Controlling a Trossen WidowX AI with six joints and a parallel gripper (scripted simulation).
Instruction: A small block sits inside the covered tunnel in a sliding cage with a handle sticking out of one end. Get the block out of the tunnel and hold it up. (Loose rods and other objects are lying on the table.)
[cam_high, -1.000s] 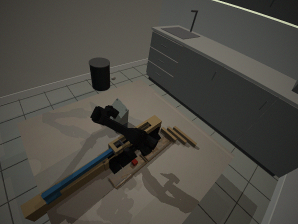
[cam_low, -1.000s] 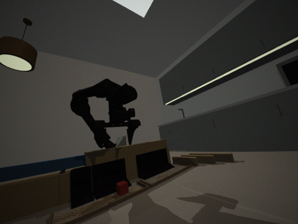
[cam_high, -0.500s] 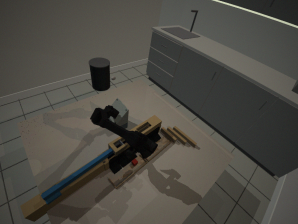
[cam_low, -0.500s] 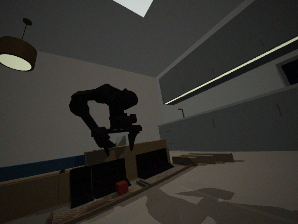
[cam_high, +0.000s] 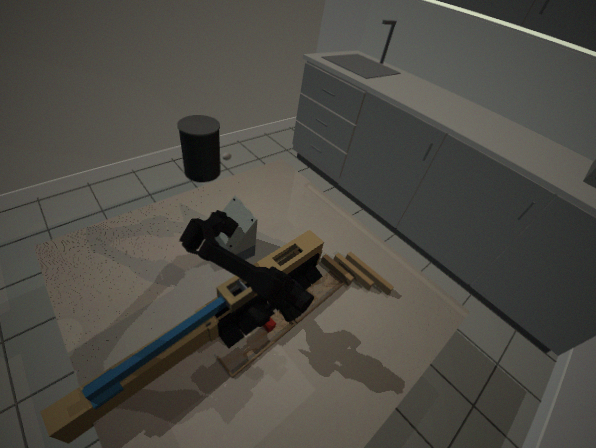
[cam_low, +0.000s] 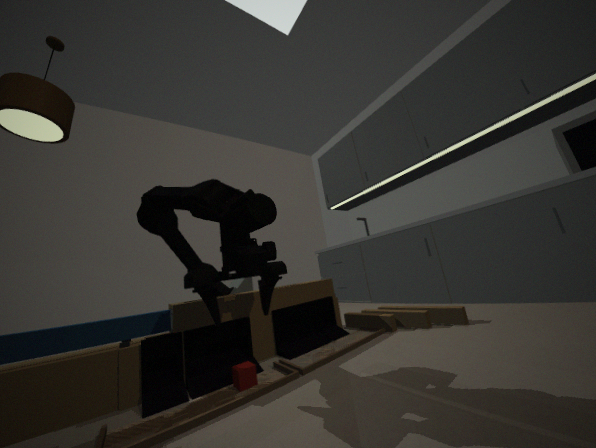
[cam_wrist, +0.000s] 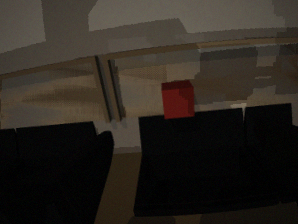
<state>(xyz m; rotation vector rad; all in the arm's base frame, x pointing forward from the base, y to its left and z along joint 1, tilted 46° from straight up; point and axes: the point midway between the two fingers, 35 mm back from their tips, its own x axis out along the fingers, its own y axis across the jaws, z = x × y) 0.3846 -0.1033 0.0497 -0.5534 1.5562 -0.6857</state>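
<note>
A red block sits outside the tunnel, on the shallow tray along its front, close to the black flaps. The tan tunnel stands behind it. A long blue bar extends from the tunnel's left end. My gripper is open and empty, pointing down above the front of the tunnel, higher than the block. In the top view the arm hides its fingertips. The cage inside the tunnel is mostly hidden.
Several loose tan rods lie beyond the tunnel's right end. A thin divider crosses the tray right of the block in the exterior view. A pale grey angled box stands behind the tunnel.
</note>
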